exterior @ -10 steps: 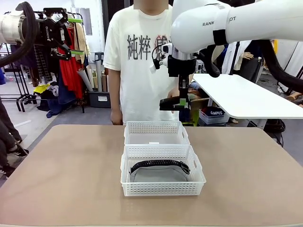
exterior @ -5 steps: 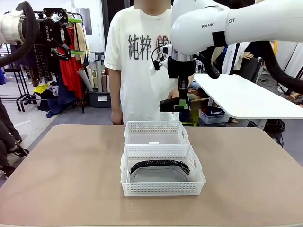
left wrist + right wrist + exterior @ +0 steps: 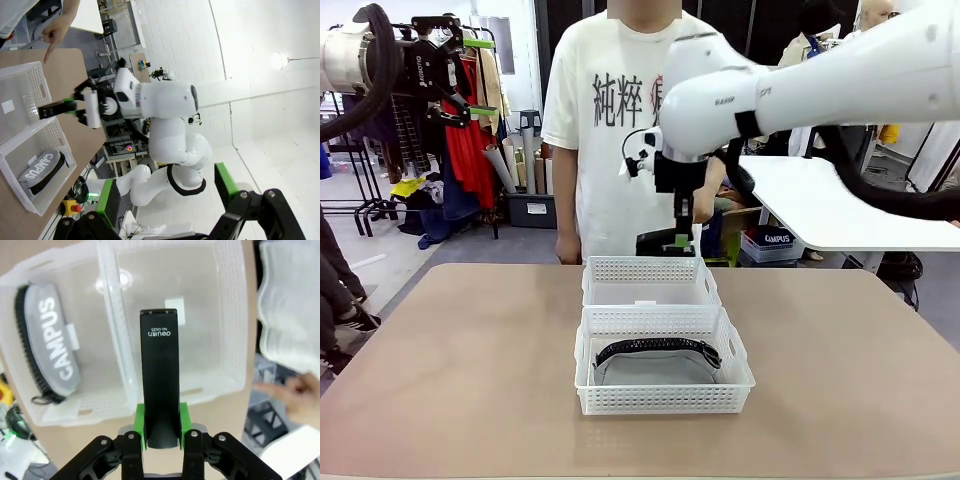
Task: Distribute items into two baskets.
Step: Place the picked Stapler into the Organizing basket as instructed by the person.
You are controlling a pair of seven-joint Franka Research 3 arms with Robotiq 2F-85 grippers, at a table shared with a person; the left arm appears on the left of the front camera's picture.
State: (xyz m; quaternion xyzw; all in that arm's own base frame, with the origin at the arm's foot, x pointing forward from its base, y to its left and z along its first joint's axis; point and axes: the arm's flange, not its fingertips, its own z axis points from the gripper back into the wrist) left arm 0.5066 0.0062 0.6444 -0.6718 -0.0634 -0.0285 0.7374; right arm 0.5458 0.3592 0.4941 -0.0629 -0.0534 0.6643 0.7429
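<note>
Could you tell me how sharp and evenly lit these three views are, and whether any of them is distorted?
Front view: even indoor light, sharp except for the moving right arm. Left wrist view: rolled sideways, wide-angle bending the walls, a ceiling lamp flaring. Right wrist view: stapler and its print crisp between the right gripper pads, pouch lettering readable, the person's hand at the edge blurred.
</note>
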